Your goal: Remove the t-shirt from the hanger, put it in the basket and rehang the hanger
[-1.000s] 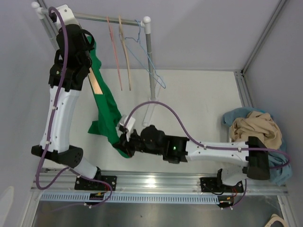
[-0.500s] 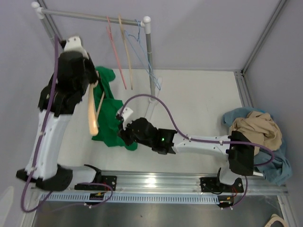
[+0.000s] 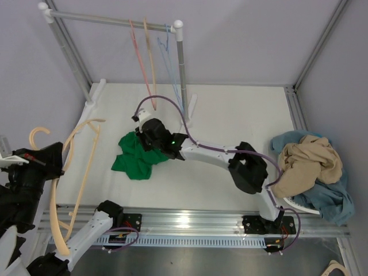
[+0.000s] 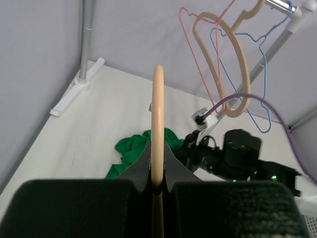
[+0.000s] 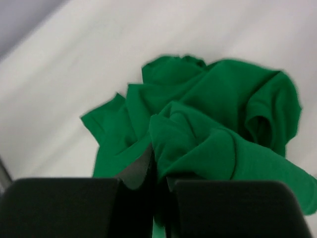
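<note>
White table, centre bare, t-shirt heaped left, right claw seemingly pinching it, left claw clamping hanger.

There are four hangers. Three hang on the one rail at the far left: one pink wire hanger, one wooden hanger and one blue wire hanger. One curved wooden hanger is at the near left. There is one green t-shirt. At the right lie two more cloths: one tan cloth and one blue cloth.
</note>
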